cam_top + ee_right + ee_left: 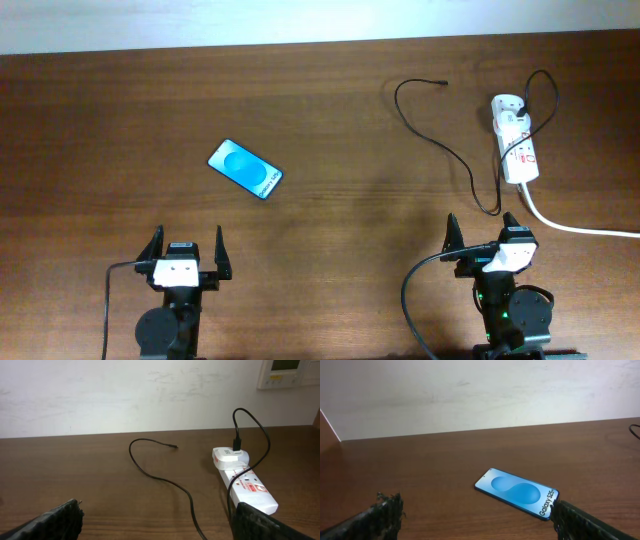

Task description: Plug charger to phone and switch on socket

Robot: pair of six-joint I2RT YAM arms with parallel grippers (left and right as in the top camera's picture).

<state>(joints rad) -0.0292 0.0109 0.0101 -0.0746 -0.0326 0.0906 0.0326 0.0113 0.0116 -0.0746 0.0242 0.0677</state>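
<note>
The phone [245,169] lies flat on the wooden table, blue screen up; in the left wrist view [516,493] it lies ahead, near my right finger. The thin black charger cable [440,140] loops across the table, its free tip [444,81] lying at the back; it also shows in the right wrist view [155,476]. The white socket strip [516,151] lies at the right, with a white plug block at its far end [227,456]. My left gripper [186,250] and right gripper [483,235] are open and empty near the front edge.
A thick white cord [580,228] runs from the strip to the right edge. The wall [470,395] rises behind the table. A white wall panel [290,372] hangs at the upper right.
</note>
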